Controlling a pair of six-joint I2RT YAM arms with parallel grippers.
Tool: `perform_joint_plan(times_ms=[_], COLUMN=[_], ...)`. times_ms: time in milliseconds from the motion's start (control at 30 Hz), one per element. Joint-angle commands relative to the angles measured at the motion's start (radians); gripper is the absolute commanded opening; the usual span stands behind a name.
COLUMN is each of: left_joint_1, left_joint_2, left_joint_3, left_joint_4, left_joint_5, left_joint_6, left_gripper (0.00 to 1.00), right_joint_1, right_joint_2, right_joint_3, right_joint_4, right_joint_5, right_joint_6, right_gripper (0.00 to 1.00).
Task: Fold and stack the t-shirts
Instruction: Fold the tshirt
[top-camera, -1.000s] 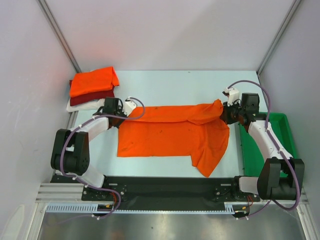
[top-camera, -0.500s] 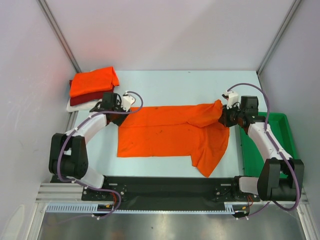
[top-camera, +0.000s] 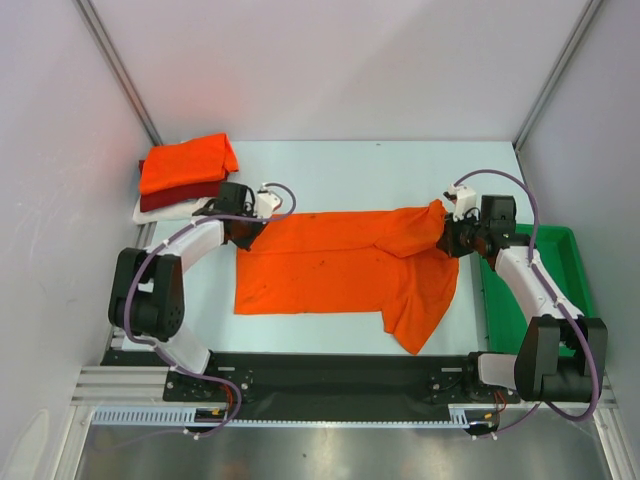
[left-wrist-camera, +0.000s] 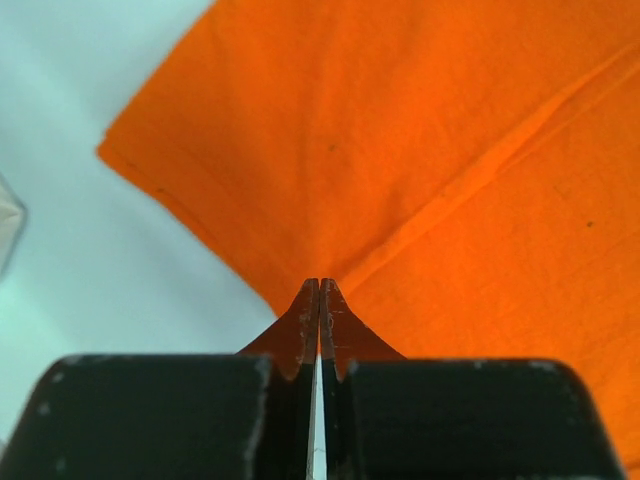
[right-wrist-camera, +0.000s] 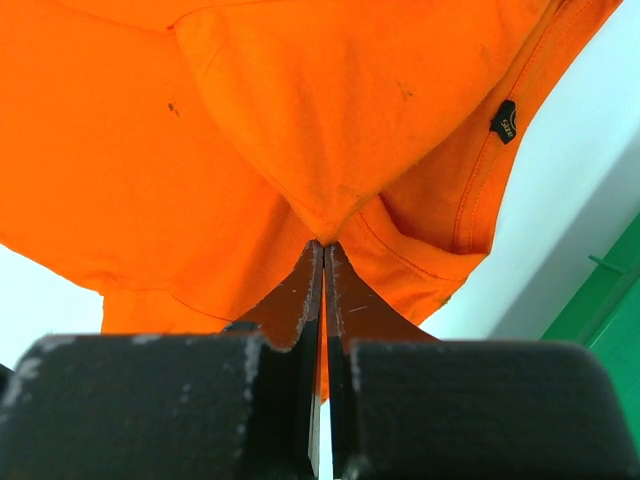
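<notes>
Fig. View from my station. My left gripper (left-wrist-camera: 319, 288) has its fingers shut on nothing just above an edge of the spread orange t-shirt (top-camera: 320, 265), and a crease runs away from the tips. My right gripper (right-wrist-camera: 322, 248) pinches a puckered bunch of the same shirt, with the black tag (right-wrist-camera: 505, 120) beyond the tips to their right. The folded t-shirts (top-camera: 185, 170) lie stacked near the left fingers.

Matt cloth t-shirt (top-camera: 330, 272); smooth plastic tray (top-camera: 575, 262)
</notes>
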Motion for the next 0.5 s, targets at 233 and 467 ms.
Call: perform_joint_plan(times_ms=[233, 467], left_joint_1=[-0.025, -0.027], left_joint_2=[0.018, 0.046], left_joint_3=[-0.033, -0.026], left_joint_4=[0.021, 0.021], left_joint_5=[0.008, 0.025], left_joint_6=[-0.003, -0.032], left_gripper=[0.00, 0.00], right_joint_1=[-0.007, -0.007], right_joint_2=[-0.016, -0.017], right_joint_3=[-0.032, -0.051], right_joint_4=[0.041, 0.034], right_joint_5=[-0.032, -0.032], right_joint_6=[0.031, 0.023], right_gripper=[0.00, 0.00])
